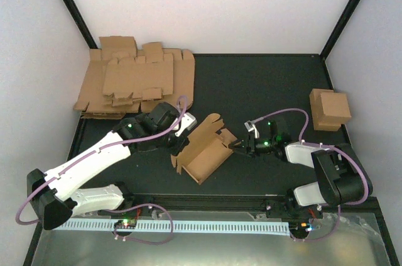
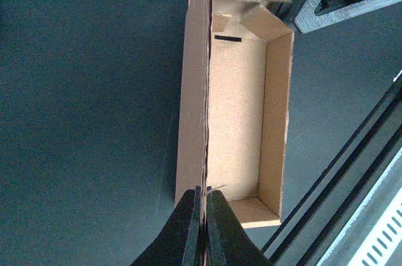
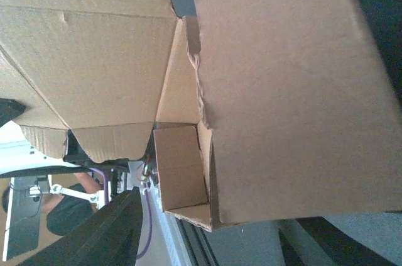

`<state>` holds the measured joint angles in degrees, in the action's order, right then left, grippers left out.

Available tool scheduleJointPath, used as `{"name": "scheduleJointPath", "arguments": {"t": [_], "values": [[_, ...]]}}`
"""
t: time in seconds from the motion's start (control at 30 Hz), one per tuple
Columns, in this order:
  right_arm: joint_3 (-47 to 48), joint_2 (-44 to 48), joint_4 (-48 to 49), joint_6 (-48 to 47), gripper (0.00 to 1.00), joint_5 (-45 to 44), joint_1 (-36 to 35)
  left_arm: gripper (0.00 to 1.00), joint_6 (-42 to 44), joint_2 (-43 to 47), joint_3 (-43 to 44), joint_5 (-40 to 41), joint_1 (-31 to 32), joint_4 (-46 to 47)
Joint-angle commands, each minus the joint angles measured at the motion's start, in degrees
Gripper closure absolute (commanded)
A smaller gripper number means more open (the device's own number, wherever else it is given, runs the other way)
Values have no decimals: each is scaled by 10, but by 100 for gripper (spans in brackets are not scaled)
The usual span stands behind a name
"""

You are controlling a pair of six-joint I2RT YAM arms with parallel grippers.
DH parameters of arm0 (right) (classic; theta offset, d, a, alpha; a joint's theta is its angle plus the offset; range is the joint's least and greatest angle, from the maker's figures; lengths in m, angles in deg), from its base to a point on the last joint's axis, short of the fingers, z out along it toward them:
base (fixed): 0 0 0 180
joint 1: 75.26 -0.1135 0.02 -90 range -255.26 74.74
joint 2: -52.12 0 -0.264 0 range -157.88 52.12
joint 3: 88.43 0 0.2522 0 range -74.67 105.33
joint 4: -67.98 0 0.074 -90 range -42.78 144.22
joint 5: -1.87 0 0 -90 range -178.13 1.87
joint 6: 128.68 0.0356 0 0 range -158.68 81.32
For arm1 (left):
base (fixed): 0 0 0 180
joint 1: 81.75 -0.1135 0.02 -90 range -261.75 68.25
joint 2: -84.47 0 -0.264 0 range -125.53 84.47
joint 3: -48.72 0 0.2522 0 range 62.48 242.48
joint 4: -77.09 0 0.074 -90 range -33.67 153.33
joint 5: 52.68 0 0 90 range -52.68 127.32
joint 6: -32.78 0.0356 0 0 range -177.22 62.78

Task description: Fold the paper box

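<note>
Far left on the dark counter (image 1: 264,83): one pile of flat blanks (image 1: 135,80), overlapping, layers too many to count. Two arms, two tools.

Next rightward, the left tool (image 1: 178,135), clamped on the paper box (image 1: 207,149), pinching the top edge of its left long wall. Just one half-folded box, lying mid-counter toward the near side, set at a slant, open upward, lid flap (image 1: 210,122) raised at the far end.

At the box's right end, the right tool (image 1: 242,146), jaws apart, one finger to each side of that end, no firm clamp visible.

Far right, well apart from everything else, closed boxes (image 1: 330,109) stacked, two as far as can be told.

From the left wrist only:
- both fingers (image 2: 188,228) pressed together on the thin wall edge
- the box's bare floor
- one dark slot (image 2: 227,38) near the far end
- one small tab (image 2: 220,22) folded inward beside it

From the right wrist only:
- one short end wall (image 3: 181,165) standing inside the box's corner
- a gap between one finger (image 3: 113,228) and the cardboard
- one person (image 3: 63,212) in a dark top beyond the counter
</note>
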<state>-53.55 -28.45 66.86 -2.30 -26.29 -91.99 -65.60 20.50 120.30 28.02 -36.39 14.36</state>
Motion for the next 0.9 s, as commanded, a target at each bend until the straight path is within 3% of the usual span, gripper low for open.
{"name": "scheduleJointPath", "arguments": {"t": [0.0,0.17,0.3,0.37,0.63,0.87], "values": [[14,9,-11,-18,42,0,-5,98,-6,8,14,-16,-5,34],[23,26,-43,-44,42,-12,-9,98,-7,8,13,-20,-5,32],[28,71,-71,-52,27,-57,-9,98,-6,9,13,-21,-6,28],[38,105,-98,-59,25,-90,-8,99,-3,9,12,-23,-6,25],[75,198,-184,-90,24,-204,14,98,3,11,10,-43,-6,20],[75,158,-157,-75,24,-259,37,98,6,20,6,-60,-7,27]]}}
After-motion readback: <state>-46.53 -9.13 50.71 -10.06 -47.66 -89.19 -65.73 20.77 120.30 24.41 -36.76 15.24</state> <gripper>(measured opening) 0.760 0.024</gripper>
